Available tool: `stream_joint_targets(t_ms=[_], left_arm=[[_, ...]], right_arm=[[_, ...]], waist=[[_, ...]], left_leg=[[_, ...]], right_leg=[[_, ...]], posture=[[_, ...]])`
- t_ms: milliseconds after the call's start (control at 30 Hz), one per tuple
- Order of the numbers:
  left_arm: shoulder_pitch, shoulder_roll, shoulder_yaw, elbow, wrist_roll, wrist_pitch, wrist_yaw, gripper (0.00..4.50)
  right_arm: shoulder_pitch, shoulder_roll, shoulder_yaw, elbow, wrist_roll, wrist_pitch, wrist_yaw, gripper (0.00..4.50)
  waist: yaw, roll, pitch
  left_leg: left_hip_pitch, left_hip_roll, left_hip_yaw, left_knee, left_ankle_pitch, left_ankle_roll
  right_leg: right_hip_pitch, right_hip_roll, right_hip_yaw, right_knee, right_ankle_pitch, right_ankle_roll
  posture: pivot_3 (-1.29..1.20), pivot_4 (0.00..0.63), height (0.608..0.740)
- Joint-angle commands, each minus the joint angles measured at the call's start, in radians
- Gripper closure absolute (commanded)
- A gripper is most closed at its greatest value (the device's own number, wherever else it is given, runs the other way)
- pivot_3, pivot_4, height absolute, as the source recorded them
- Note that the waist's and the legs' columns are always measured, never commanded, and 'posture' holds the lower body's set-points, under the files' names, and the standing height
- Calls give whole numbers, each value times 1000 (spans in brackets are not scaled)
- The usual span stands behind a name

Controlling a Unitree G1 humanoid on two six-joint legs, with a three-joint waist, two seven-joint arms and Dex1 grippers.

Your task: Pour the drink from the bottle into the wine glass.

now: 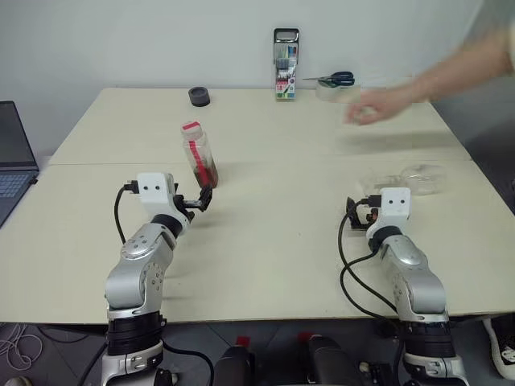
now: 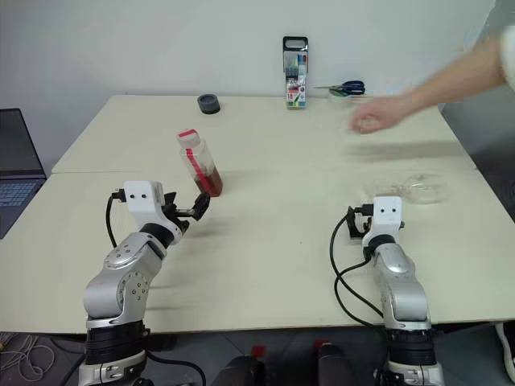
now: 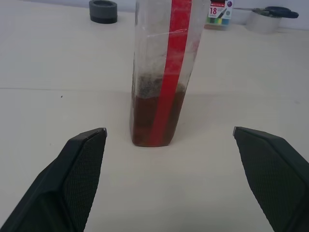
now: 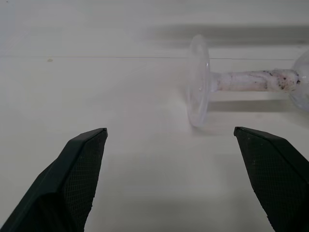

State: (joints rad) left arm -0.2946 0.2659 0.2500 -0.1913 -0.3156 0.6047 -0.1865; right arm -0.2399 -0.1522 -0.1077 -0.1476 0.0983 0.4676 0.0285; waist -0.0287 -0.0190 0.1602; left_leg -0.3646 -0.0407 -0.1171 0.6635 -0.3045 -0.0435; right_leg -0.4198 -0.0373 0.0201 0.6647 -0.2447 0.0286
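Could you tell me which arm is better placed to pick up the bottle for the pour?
The left. Its open gripper faces the upright bottle, which stands between its fingers' line. The right gripper faces the wine glass, lying on its side.

A dark round roll (image 1: 199, 96) lies on the worktop (image 1: 265, 241) well beyond the left gripper (image 1: 205, 197). A pack of coloured pens (image 1: 286, 64) stands upright at the far edge. Beside it, far beyond the right gripper (image 1: 360, 211), scissors (image 1: 336, 79) rest on a clear tape roll (image 1: 331, 91). A person's hand (image 1: 374, 106) reaches in nearby. A laptop (image 1: 12, 161) sits out past the left gripper.
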Motion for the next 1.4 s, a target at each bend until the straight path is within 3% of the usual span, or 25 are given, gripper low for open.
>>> stream_joint_targets(t_ms=[33,767,933,1133,1233,1400], left_arm=[[-6,18,14,-48,-21,14,-4,23],[-32,28,30,-48,-15,13,6,23],[-63,33,28,-28,-9,7,3,23],[-101,40,22,14,-4,-8,-12,23],[-119,44,21,35,1,-17,-13,23],[-146,54,15,63,8,-43,-17,23]], right_arm=[[-13,-8,-26,-35,-3,-28,-10,0],[-26,-19,-23,-24,-8,-34,3,0],[-56,-42,14,-188,185,14,225,0],[-196,-214,55,-321,488,209,546,0],[-256,-270,87,-292,530,236,633,0],[-299,-246,144,-204,481,173,650,0]], waist=[[0,0,0],[0,0,0],[-1,0,0],[-1,0,0],[0,-1,0],[0,-1,0]], left_leg=[[0,0,0,0,0,0],[0,0,1,0,0,0],[0,0,4,0,0,0],[0,0,1,0,0,0],[0,0,-2,0,0,0],[0,0,-3,0,0,0]], right_leg=[[0,0,0,0,0,0],[0,0,0,0,0,0],[0,0,0,0,0,0],[1,1,-2,-1,0,0],[2,1,-3,-2,0,0],[1,0,-3,-2,0,0]], posture=[[0,150,740],[0,150,740],[0,150,740],[0,150,740],[0,150,740],[0,150,740]])
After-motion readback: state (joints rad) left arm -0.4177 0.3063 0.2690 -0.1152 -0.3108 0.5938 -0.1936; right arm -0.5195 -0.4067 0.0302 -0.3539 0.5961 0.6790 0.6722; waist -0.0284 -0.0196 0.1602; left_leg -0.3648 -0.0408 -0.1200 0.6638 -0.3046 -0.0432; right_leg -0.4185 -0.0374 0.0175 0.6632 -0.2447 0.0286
